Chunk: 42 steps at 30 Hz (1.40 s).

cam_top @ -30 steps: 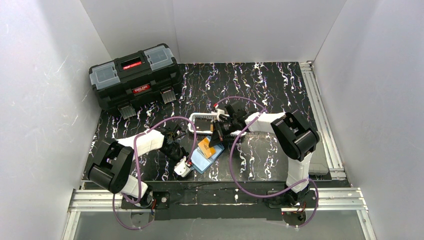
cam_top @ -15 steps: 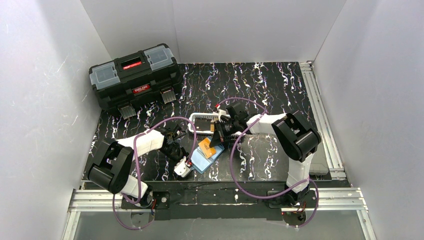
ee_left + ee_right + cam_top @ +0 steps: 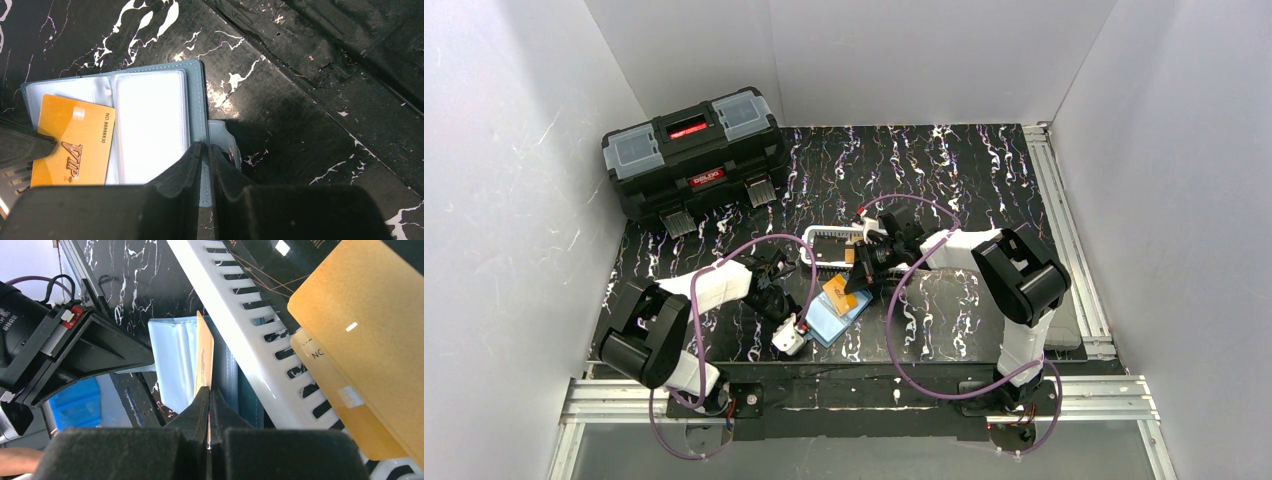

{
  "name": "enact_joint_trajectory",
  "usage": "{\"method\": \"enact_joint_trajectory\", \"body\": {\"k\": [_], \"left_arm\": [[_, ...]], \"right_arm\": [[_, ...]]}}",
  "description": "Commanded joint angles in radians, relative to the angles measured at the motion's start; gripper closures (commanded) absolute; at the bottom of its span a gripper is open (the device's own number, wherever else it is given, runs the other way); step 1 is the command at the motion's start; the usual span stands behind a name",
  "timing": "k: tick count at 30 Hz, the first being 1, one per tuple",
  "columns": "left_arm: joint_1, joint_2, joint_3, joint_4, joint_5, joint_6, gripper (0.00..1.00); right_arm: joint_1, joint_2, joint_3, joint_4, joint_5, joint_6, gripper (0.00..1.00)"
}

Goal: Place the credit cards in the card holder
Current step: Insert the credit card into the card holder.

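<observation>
Nudged slightly far and right since a second ago, the orange card [image 3: 72,145] stands over the sleeves of the open holder [image 3: 150,125], pinched by the right gripper [image 3: 209,392]. The holder lies near-centre on the table [image 3: 944,170], its edge clamped by the left gripper [image 3: 205,147]. A basket [image 3: 265,380] sits just beyond.

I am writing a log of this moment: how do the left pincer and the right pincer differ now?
The left pincer is shut on the edge of the open card holder, which lies flat on the table; the right pincer is shut on the orange card. The left pincer is low at the table; the right pincer holds its card over the holder's clear sleeves. Both are shut.
</observation>
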Motion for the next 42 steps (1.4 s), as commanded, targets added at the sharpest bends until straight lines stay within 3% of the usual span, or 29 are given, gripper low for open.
{"method": "enact_joint_trajectory", "body": {"k": [1, 14, 42], "left_arm": [[-0.005, -0.014, -0.023, -0.035, -0.011, 0.217, 0.90], [-0.010, -0.004, -0.012, -0.034, -0.012, 0.220, 0.91], [-0.015, -0.013, -0.021, -0.032, -0.012, 0.219, 0.93]], "right_arm": [[-0.006, 0.014, 0.025, 0.002, -0.047, -0.020, 0.99], [-0.004, 0.065, 0.059, -0.086, -0.146, -0.064, 0.99], [0.036, 0.076, 0.101, -0.250, -0.097, -0.145, 0.99]]}}
